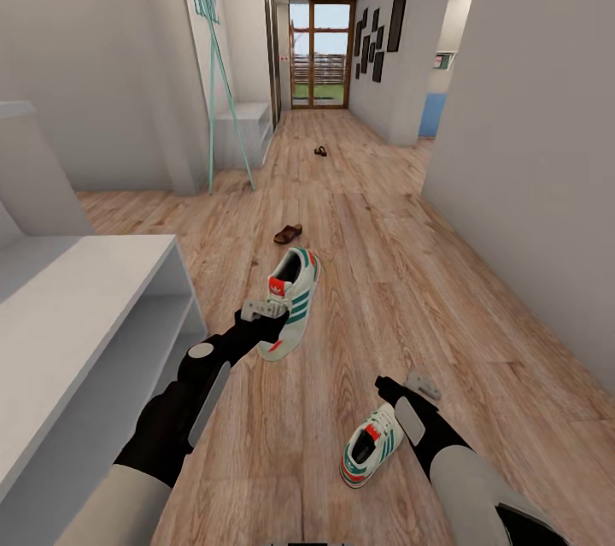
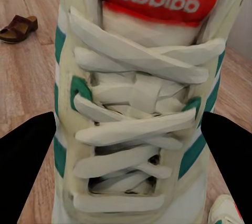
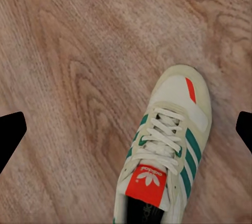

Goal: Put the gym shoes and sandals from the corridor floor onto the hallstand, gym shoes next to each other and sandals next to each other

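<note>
Currently, step: first gym shoe (image 1: pixel 292 300) lifted; I judge picking up the second is next.
Left gripper (image 1: pixel 263 314): clamped across that shoe's laced upper.
Second gym shoe (image 1: pixel 371 444): on corridor floor (image 1: pixel 478 307), near right.
Right gripper (image 1: pixel 408 388): jaws spread wide, empty, above second shoe.
Sandals: one (image 1: pixel 288 233) mid-corridor, one (image 1: pixel 320 151) far.
Hallstand (image 1: pixel 81 307): near left.
Next move, my judgement: right gripper to second shoe, grasp it, left holding still.

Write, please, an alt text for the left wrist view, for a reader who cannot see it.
A cream gym shoe with white laces, green side stripes and a red-orange tongue patch sits very close, between the two dark fingers of the left gripper. Behind it, a dark brown sandal lies on the wood-grain floor.
</note>
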Available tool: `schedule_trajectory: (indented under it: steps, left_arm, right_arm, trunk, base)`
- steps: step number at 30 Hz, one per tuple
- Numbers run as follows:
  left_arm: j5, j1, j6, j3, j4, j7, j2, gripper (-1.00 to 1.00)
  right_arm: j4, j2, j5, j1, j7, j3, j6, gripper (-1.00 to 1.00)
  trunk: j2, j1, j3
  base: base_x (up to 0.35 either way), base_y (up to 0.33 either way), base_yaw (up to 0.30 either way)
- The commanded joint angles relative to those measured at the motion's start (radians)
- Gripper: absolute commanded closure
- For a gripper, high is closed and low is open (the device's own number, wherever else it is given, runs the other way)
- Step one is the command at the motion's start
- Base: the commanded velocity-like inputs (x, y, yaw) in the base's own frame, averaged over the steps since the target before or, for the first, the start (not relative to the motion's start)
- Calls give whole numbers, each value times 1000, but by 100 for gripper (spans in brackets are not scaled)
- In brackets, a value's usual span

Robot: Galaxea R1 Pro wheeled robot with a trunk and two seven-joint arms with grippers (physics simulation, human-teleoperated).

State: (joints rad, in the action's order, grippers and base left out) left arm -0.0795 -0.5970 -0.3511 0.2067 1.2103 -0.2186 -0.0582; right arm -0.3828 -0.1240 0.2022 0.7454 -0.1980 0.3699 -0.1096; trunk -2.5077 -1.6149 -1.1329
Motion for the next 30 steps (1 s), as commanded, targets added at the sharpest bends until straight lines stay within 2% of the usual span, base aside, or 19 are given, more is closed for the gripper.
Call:
schedule_trajectory:
  steps: [1, 17, 30]
  left_arm:
    - [0, 0, 0, -1, 0, 0, 0, 100]
    - [0, 0, 0, -4, 0, -1, 0, 100]
    - [0, 0, 1, -5, 0, -1, 1, 100]
  right_arm:
    - [2, 0, 0, 0, 0, 0, 4, -100]
    - [10, -2, 10, -45, 0, 0, 59, -100]
    - [11, -32, 13, -138, 1, -3, 244, -100]
  trunk:
    - [0, 0, 0]
    - [0, 0, 0]
    - [0, 0, 0]
  base:
    - [0, 0, 0]
    - [0, 0, 0]
    - [0, 0, 0]
